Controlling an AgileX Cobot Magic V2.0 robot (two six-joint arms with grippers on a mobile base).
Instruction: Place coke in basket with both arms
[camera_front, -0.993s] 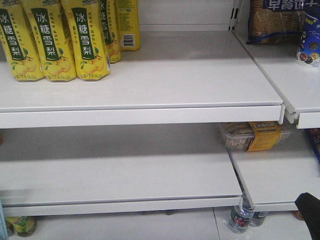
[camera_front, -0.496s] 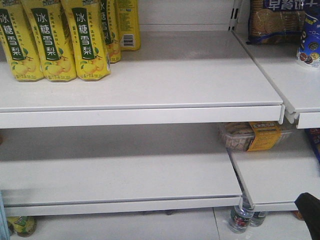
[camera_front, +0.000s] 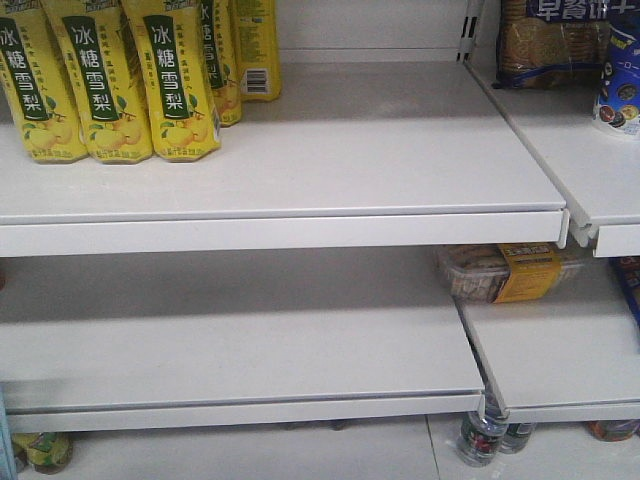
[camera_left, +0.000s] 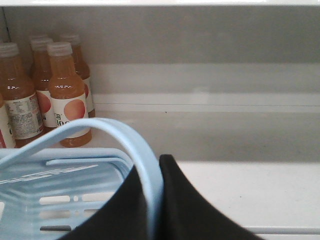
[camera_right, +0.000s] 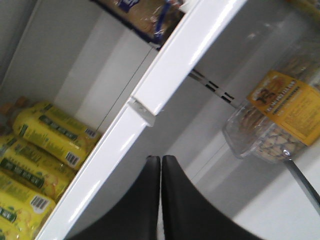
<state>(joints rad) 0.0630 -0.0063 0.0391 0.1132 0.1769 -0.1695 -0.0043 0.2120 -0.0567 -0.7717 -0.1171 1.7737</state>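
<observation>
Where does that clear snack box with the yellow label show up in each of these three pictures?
Front view: the snack box lies at the back of the lower right shelf, just below the upper shelf's edge.
Left wrist view: not in it; only the basket and juice bottles show.
Right wrist view: the box is at the right, tilted, above the shut right gripper.
Shared landmark: the yellow drink bottles, seen in the front and right wrist views.
</observation>
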